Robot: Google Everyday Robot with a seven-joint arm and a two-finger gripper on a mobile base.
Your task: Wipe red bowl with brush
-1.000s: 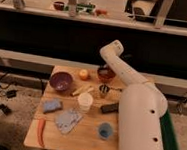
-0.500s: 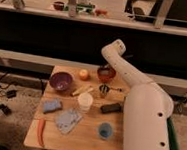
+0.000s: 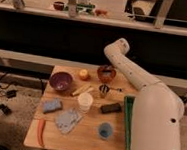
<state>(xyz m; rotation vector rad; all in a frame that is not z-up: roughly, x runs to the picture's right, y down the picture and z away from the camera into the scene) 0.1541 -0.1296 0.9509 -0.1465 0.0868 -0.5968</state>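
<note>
- Where the arm (image 3: 136, 80) bends down from its high elbow, the gripper (image 3: 107, 68) is at the top edge of the red bowl (image 3: 102, 76); whether it is apart, together or clamped on something I cannot tell.
- The red bowl stands at the far side of the worktop (image 3: 87, 139), just beside an orange (image 3: 83, 74).
- Near it, toward the front, is a metal cup (image 3: 104, 90); the purple bowl (image 3: 61, 81) is at the left, well apart.

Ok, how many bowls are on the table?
2. The red bowl is at the far edge, with the gripper at it; the purple bowl is near the far left corner. The arm may hide more.
</note>
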